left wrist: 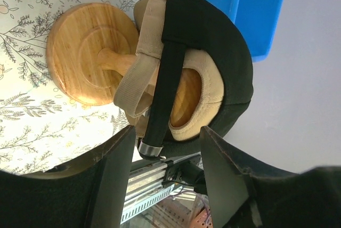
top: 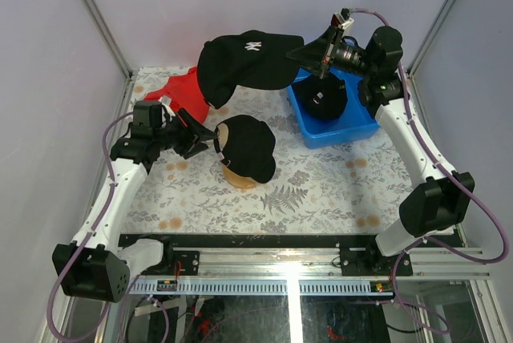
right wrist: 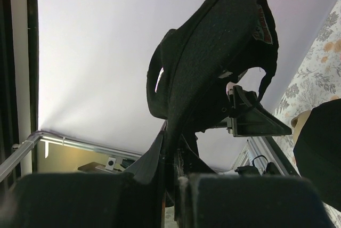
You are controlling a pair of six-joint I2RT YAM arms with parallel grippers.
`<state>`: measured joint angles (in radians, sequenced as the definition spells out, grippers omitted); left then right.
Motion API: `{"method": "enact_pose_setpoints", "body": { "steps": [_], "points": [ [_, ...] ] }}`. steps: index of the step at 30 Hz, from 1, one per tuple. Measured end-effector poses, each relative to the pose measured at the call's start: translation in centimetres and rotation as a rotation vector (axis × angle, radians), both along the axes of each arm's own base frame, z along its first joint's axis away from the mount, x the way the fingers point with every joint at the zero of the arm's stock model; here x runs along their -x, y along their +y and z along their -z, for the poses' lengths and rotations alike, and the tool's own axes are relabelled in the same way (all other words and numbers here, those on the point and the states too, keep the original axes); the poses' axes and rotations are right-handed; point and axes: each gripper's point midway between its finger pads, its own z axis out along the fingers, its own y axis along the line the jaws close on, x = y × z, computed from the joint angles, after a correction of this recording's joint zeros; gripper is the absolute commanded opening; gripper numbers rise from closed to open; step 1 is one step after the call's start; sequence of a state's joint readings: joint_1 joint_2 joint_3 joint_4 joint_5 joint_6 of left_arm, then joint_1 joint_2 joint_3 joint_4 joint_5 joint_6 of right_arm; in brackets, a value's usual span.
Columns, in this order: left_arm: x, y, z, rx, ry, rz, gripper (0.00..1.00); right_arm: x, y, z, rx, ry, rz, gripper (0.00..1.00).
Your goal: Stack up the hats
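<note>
Entry: I hold the logo cap (top: 240,58) aloft, right gripper (top: 304,54) pinching its brim, for stacking; left gripper (top: 202,138), jaws spread, waits beside the black cap (top: 250,149) on the stand (left wrist: 88,52).

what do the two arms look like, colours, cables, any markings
The left arm and right arm have white links and bulky black joint housings. A lilac cable loops along each. The fingers are broad and matte black. A green light glows near the right wrist. No markings are legible.
</note>
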<state>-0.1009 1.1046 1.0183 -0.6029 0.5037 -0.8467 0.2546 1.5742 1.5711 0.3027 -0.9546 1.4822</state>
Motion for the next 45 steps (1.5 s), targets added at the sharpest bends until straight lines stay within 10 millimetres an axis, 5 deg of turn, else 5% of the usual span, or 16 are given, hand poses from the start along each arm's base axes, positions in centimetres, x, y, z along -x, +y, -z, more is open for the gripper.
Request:
{"method": "enact_pose_setpoints", "body": {
  "steps": [7,18,27,38,45],
  "points": [
    [-0.1,-1.0,1.4,-0.045,0.025,0.025,0.51,0.0,0.0,0.2,-0.014,0.004,-0.003,0.00],
    [-1.2,-0.8,2.3,-0.084,-0.010,-0.003,0.36,-0.2,0.1,1.2,-0.028,0.041,-0.008,0.00],
    [-0.8,-0.1,8.8,-0.163,0.140,-0.019,0.35,-0.3,0.1,3.4,-0.037,0.090,-0.013,0.00],
    [-1.7,-0.1,9.3,-0.168,0.131,-0.023,0.31,0.7,0.4,5.7,-0.059,0.100,-0.044,0.00],
    [-2.3,-0.7,9.5,-0.138,0.133,-0.015,0.24,2.9,2.6,6.4,-0.087,0.002,-0.162,0.00]
  ]
}}
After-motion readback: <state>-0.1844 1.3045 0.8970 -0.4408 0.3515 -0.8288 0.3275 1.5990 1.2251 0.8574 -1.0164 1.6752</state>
